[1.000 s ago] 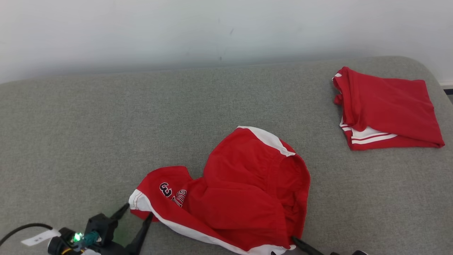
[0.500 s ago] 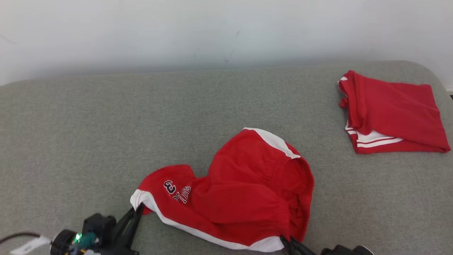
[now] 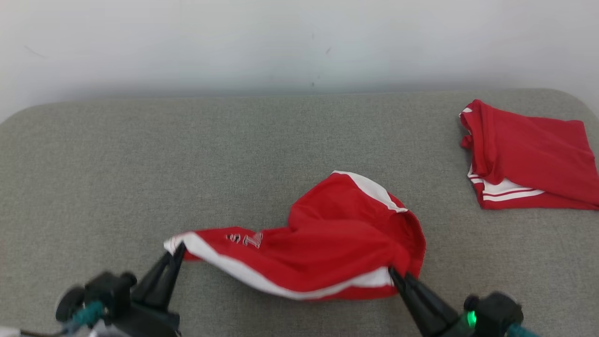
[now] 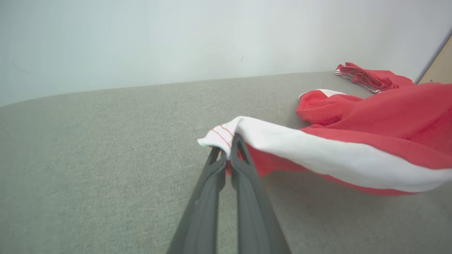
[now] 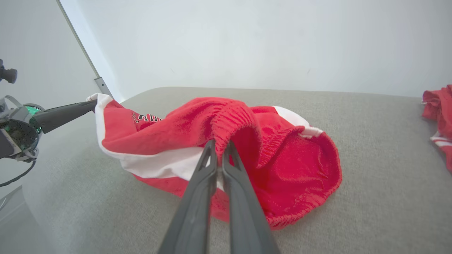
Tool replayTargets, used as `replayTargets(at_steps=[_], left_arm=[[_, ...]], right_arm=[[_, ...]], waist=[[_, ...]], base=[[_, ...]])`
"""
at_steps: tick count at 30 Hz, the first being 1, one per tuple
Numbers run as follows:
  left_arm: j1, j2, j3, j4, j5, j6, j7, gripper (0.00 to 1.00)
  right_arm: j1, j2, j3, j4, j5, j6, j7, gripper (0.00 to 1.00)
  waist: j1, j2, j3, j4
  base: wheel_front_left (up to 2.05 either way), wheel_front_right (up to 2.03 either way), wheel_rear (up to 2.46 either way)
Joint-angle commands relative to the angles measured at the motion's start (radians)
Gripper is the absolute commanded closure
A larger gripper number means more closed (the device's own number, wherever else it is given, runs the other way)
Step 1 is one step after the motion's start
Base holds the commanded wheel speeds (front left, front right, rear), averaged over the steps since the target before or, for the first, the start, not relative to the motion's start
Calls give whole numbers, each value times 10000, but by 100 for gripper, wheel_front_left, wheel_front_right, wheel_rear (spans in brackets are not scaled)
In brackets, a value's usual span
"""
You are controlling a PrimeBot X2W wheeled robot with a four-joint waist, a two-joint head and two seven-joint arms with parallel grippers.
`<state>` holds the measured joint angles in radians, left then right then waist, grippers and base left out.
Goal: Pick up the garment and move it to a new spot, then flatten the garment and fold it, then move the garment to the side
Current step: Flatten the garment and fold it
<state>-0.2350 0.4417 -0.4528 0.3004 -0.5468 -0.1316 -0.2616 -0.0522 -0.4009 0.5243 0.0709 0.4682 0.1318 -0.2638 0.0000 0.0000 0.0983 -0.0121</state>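
Down at the near edge we have grey padded bench (image 3: 117,168) running wide and bare to our left, out to its rounded far-left corner. A broad bare band also crosses the far side up to the pale wall (image 3: 281,42). That is our open room, left and beyond!

Over on the right it is tighter. The bench curves away at the far-right corner, and a second red garment (image 3: 529,154), folded with white stripes showing, lies close to that edge. It is well apart from our piece, with bare bench between the two.

Now the red garment (image 3: 327,243) itself, shorts with white side bands. It sits near the front, a little right of centre, partly lifted and partly resting on the bench. Our left gripper (image 3: 179,250) has its fingers pinched tight on the white-banded corner at the garment's left end, the cloth caught right at the tips. Our right gripper (image 3: 394,274) is clamped on the ribbed elastic waistband at the near right. The cloth stretches between the two grips, and the open waist sags onto the bench just behind.
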Motion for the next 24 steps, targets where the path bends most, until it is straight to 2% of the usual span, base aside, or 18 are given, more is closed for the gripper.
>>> replayTargets(at_steps=[1,3,4,5,7,9,14,21,24], left_arm=[[-577,294,-123,-166,-72,23,138,100],[-945,430,-265,-244,-134,23,286,100],[-1731,618,-481,-438,-534,22,573,100],[-1731,618,-481,-438,-534,22,573,100],[-2689,898,-654,-503,-1006,22,959,100],[-3754,1269,-905,-461,-1328,22,1356,100],[-6654,1650,-1451,-24,-2481,23,2196,100],[-10559,1436,-2104,1424,-3836,21,2803,100],[-12509,1285,-2188,2452,-4283,21,2842,100]], right_arm=[[-467,-263,77,-117,371,-28,-7,100],[-834,-471,146,-123,589,-28,-7,100],[-1662,-770,250,-68,1106,-28,53,100],[-1662,-770,250,-68,1106,-28,53,100],[-2666,-983,333,-27,1764,-28,181,100],[-3819,-1134,469,119,2419,-28,519,100],[-7013,-1261,791,850,3831,-28,1319,100],[-11362,-1003,1278,2597,4862,-26,2173,100],[-13422,-770,1348,3828,5278,-26,2342,100]], waist=[[0,0,137,53],[0,0,206,76],[0,0,406,114],[0,0,406,114],[0,0,681,147],[0,0,1035,119],[0,0,2093,203],[0,0,3448,434],[0,0,4050,497]], base=[[0,0,0],[0,0,0],[0,0,0],[0,0,0],[0,0,0],[0,0,0],[0,0,0],[0,0,0],[0,0,0]])
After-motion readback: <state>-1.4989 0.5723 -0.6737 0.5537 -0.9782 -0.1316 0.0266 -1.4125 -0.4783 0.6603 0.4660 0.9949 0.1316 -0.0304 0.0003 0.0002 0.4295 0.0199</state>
